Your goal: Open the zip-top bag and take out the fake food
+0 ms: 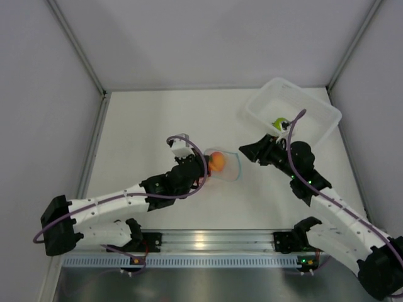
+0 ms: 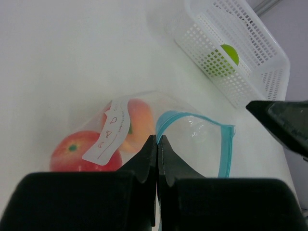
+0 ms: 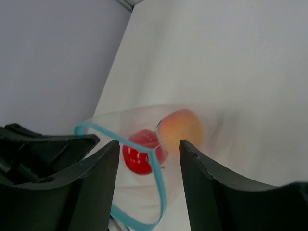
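Observation:
The zip-top bag (image 1: 230,166) is held up above the table with its teal zip strip (image 2: 225,147) parted into an open mouth. My left gripper (image 2: 158,138) is shut on the bag's near rim and holds it; in the top view the left gripper (image 1: 200,165) is at the bag's left end. A red fruit (image 2: 72,150) and an orange-peach fruit (image 2: 141,120) lie inside the bag. My right gripper (image 3: 149,150) is open and empty, facing the bag's mouth, with the red fruit (image 3: 138,155) and the orange-peach fruit (image 3: 181,130) beyond it. The lime green fruit (image 1: 278,123) lies in the white bin.
The translucent white perforated bin (image 1: 318,110) stands at the back right, just behind my right gripper (image 1: 247,153). White walls close in the table at the back, left and right. The arms' bases sit along the near edge.

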`<state>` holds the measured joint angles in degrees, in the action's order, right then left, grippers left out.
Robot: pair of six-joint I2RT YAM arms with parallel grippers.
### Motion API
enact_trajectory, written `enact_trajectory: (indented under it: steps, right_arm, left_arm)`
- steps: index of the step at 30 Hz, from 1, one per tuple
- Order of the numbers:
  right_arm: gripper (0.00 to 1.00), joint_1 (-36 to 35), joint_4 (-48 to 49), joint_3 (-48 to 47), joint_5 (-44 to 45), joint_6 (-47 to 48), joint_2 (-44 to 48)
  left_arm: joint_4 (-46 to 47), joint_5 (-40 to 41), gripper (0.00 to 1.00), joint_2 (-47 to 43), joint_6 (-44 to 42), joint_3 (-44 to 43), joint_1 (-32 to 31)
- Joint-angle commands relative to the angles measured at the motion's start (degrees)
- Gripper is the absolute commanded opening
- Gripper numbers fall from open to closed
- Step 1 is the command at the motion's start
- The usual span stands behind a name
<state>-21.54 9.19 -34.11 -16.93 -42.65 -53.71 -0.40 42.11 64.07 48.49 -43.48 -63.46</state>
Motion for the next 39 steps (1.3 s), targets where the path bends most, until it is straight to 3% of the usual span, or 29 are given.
enact_trajectory:
  steps: [1, 7, 16, 24, 29, 39]
  right_arm:
    - [0.51, -6.7, -0.1, 4.1, 11.8, -0.8, 8.1]
    - [0.39, -14.8, -2.6, 5.9, 20.0, -0.4, 10.3]
    - [0.38, -22.7, -8.2, 3.5, 26.1, 3.6, 1.2]
    - [0.42, -23.3, -2.2, 1.1, 29.1, 4.9, -9.4]
    - [0.49, -23.3, -1.1, -3.1, 32.9, 2.0, -16.6]
    - [0.5, -23.1, 8.1, -2.5, 38.6, -7.4, -23.4]
  left_arm:
    - [1.6, -1.0, 0.0, 1.6, 2.5, -2.7, 0.2]
    - [1.6, -3.1, 0.0, 6.8, 8.7, -4.8, 0.2]
    - [1.7, -6.2, 0.0, 14.5, 15.5, -7.4, 0.1]
    - [1.7, -6.9, 0.0, 18.4, 17.1, -7.9, 0.1]
    - [1.7, -7.3, 0.0, 20.7, 16.4, -9.0, 0.1]
    - [1.7, -10.0, 0.0, 22.2, 15.2, -10.5, 0.1]
